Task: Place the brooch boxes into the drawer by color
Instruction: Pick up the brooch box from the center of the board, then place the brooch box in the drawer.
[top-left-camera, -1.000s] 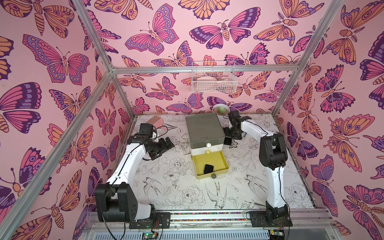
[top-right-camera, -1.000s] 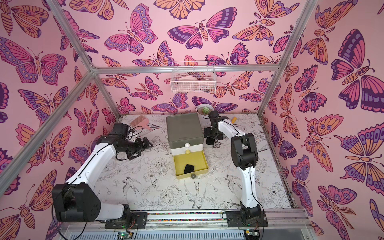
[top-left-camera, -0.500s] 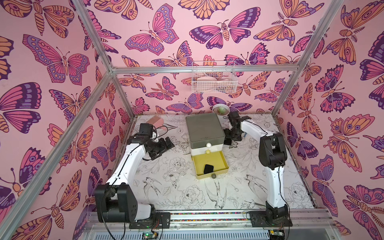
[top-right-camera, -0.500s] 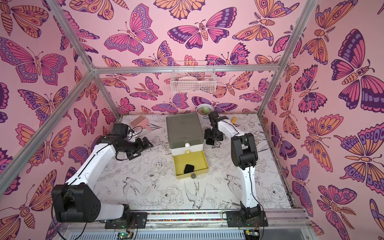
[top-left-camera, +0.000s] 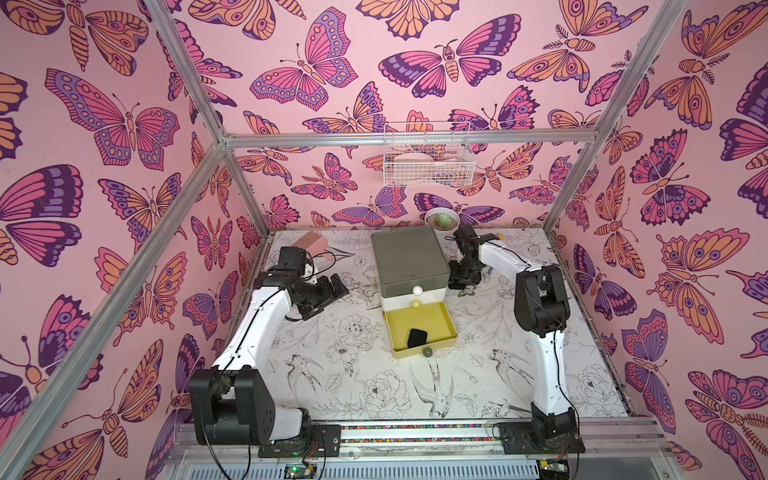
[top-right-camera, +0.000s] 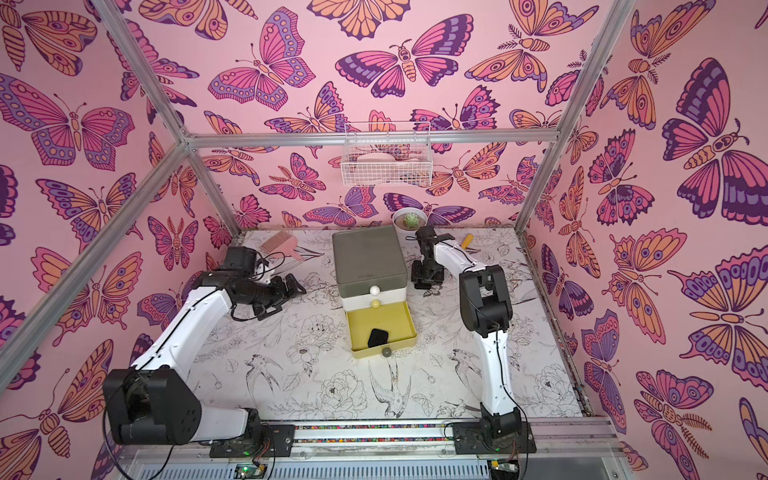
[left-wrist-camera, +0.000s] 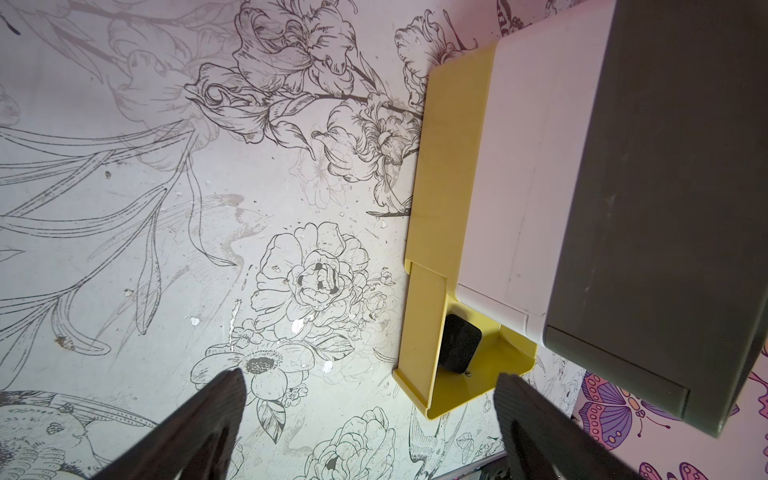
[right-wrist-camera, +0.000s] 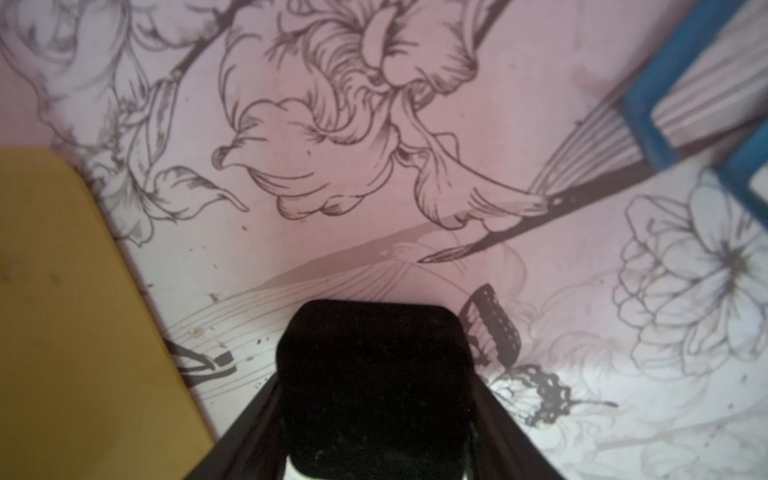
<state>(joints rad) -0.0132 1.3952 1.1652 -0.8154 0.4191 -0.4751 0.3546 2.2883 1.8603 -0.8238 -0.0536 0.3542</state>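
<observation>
Right gripper (right-wrist-camera: 374, 376) grips a black box (right-wrist-camera: 374, 399) on the desk (top-left-camera: 332, 395) right of the chest (top-left-camera: 409, 257), near the back edge. Left gripper (left-wrist-camera: 370, 376) gapes wide. Another box (top-left-camera: 417, 337), black, lies in the open yellow drawer (top-left-camera: 399, 326).

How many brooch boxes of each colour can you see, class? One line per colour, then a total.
Black: 2, a brooch box in the open yellow drawer and a second brooch box within the right gripper
Red: 0
Navy blue: 0
Total: 2

Brooch box (top-left-camera: 417, 337) inside bottom drawer (top-left-camera: 438, 322)
</observation>
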